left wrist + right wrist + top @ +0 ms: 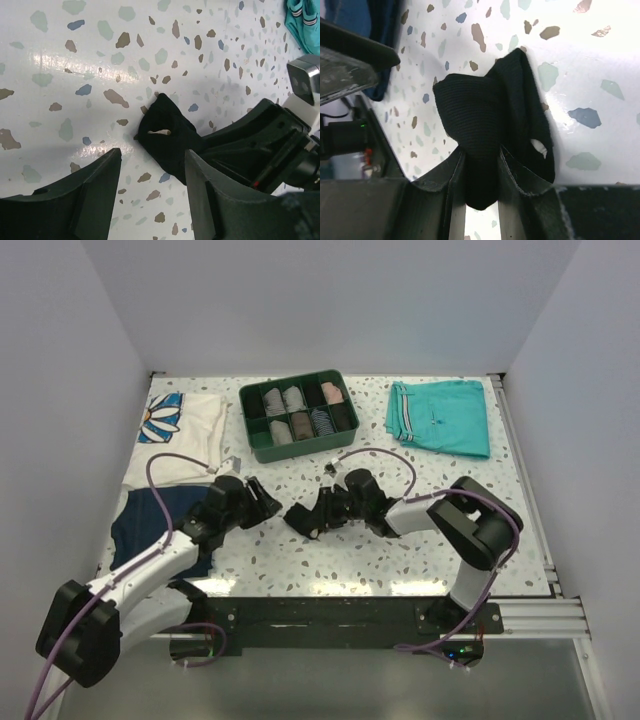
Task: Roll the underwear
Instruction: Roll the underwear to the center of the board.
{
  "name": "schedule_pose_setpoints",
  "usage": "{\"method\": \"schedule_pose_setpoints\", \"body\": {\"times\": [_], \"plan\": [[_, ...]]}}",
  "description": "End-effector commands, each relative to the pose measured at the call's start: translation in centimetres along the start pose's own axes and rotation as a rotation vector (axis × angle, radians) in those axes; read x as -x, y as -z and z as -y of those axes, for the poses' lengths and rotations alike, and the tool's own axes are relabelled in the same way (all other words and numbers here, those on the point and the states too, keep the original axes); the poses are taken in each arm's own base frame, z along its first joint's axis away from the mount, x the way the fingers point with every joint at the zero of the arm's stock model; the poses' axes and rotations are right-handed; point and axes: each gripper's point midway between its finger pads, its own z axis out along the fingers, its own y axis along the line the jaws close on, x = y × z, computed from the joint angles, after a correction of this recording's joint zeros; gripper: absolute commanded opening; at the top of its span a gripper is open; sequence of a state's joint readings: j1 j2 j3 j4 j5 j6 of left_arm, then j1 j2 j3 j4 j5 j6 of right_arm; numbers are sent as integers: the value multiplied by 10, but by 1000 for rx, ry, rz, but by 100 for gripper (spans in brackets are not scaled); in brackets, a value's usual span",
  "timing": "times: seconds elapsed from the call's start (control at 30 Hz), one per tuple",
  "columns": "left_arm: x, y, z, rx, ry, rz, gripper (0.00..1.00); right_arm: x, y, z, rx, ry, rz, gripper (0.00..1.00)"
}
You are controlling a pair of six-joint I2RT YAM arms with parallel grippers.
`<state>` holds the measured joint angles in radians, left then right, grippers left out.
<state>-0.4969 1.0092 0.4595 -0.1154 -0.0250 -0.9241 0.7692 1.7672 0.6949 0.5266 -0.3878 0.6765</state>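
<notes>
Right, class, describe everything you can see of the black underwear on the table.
The underwear is small, black, soft ribbed-looking fabric, bunched into a crumpled lump, with a pale speck showing through a gap. It lies on the speckled table, between the arms. The right gripper pinches one end; the left gripper stands open close by.

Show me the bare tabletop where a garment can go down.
Free: the near strip of table in front of the underwear, and the near right corner, this side of the teal shorts. Crowded: the left side, under the white shirt and navy garment, and the centre around the underwear.
</notes>
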Motion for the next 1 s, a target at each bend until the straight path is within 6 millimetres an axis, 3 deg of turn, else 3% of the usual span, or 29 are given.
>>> {"method": "schedule_pose_setpoints", "body": {"times": [0.0,0.17,0.4,0.57,0.73,0.97], "plan": [[3,1,-1,-17,-9,22,58,-12,1,-9,140,-203,-107,5],[-10,-3,6,-88,-46,-32,58,-5,2,-5,179,-336,-128,6],[-13,-14,12,-124,-48,-38,61,-28,-3,17,75,-437,-235,6],[-17,-21,15,-132,-30,-50,62,-31,-5,19,84,-470,-235,7],[-30,-29,4,-119,3,-78,63,-29,-6,18,86,-468,-231,8],[-36,-40,11,-170,21,-94,63,-30,-7,16,101,-461,-249,9]]}}
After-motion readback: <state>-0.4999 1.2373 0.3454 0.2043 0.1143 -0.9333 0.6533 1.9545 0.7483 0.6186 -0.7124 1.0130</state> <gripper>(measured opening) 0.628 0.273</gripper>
